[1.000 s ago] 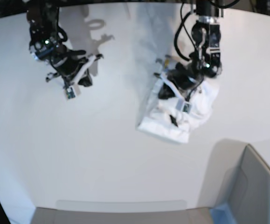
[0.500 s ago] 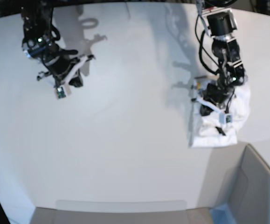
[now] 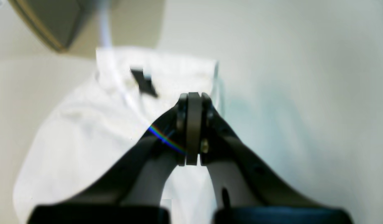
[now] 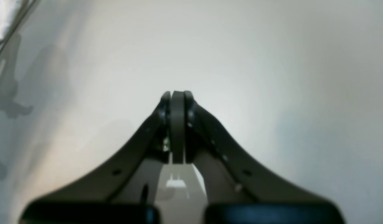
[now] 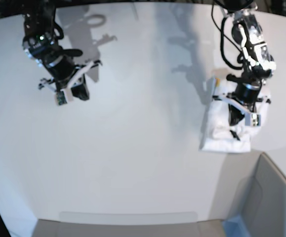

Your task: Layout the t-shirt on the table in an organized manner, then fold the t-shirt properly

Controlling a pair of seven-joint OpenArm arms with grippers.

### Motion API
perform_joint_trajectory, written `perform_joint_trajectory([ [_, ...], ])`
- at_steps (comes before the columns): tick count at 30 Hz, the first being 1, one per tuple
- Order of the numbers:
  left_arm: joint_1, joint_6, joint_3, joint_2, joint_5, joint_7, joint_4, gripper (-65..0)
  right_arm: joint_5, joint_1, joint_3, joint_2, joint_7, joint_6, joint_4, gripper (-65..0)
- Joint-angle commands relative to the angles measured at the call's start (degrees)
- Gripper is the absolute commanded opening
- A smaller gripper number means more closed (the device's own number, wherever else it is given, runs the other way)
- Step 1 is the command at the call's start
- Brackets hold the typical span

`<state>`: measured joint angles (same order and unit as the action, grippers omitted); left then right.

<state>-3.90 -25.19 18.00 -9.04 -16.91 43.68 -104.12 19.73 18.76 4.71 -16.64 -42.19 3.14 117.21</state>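
Cloth in a compact bundle: the white cotton t-shirt (image 5: 226,133) lies folded on the large smooth white table (image 5: 133,163), near the grey bin (image 5: 271,197) at the table's right in the base view. The left gripper (image 5: 246,116) hangs directly over it, black fingers (image 3: 193,124) pressed together on nothing visible. The right gripper (image 5: 68,91), likewise closed and empty, hovers well apart across the bare table. The bundle's long axis runs away from the near edge, a dark tag (image 3: 144,82) showing toward the bin. The left arm is plainly nearer.
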Motion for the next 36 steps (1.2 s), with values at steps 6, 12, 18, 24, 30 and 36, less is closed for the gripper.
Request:
perform_joint_trajectory([
  [6, -1.9, 0.2, 0.2, -0.5, -0.5, -1.2, -6.2, -53.7, 0.2, 0.5, 0.3, -0.5, 1.7, 0.2, 1.0, -65.0],
  [12, -1.8, -0.3, -0.3, -0.6, -0.9, 5.6, -10.3, -44.5, 0.1, 0.0, 0.3, -0.5, 1.7, 0.2, 0.9, -65.0],
  [18, 6.2, -0.3, -2.9, -0.8, -1.0, 14.4, -10.5, -43.2, 0.1, -0.9, 0.1, -0.5, 0.8, 0.2, 0.7, -65.0],
  [24, 14.0, -0.3, -4.9, -0.5, -1.0, 22.0, -10.5, -43.5, 0.0, -1.8, 0.2, -1.2, 0.8, 0.2, 0.7, -65.0],
  [30, 15.5, -0.4, -6.5, -0.5, -1.0, 18.2, -10.8, -43.5, 0.0, -2.5, 0.2, -1.6, 0.7, 0.2, 0.3, -65.0],
  [36, 16.6, -0.4, -6.5, 0.7, -1.0, 15.8, -12.5, -43.3, 0.0, -3.5, 0.1, -1.6, 0.7, 0.2, 0.2, -65.0],
])
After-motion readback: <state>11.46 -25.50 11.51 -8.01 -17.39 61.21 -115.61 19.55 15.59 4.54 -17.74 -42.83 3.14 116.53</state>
